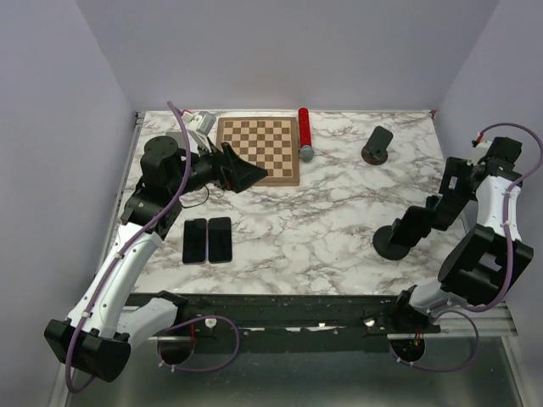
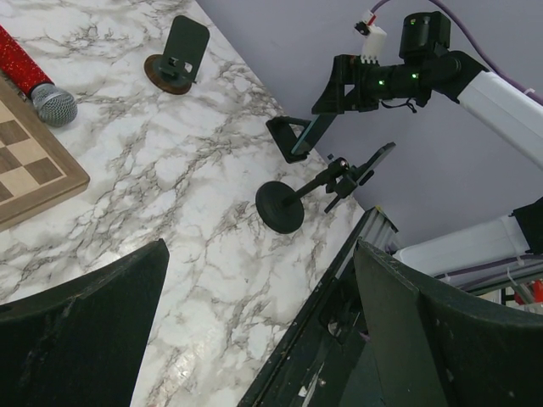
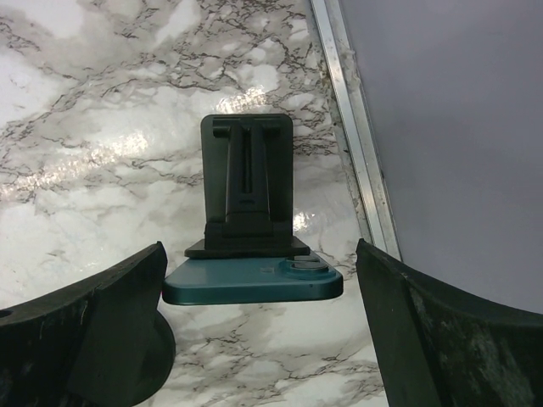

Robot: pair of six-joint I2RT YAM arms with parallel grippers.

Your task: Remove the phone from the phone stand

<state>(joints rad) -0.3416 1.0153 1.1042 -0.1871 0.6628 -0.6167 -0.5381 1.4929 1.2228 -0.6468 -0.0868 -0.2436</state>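
The right gripper, jaws wide and empty, could topple the phone stand if it closes off-centre on the phone and drags

A robot lab bench, set up as a closed test cell: plain lilac walls box in a marble-patterned table on three sides. A left arm and a right arm are bolted to a metal frame along its near edge, with purple cables running along them. The things laid out are unrelated props: a chessboard, a microphone, two phones lying flat, three phone stands
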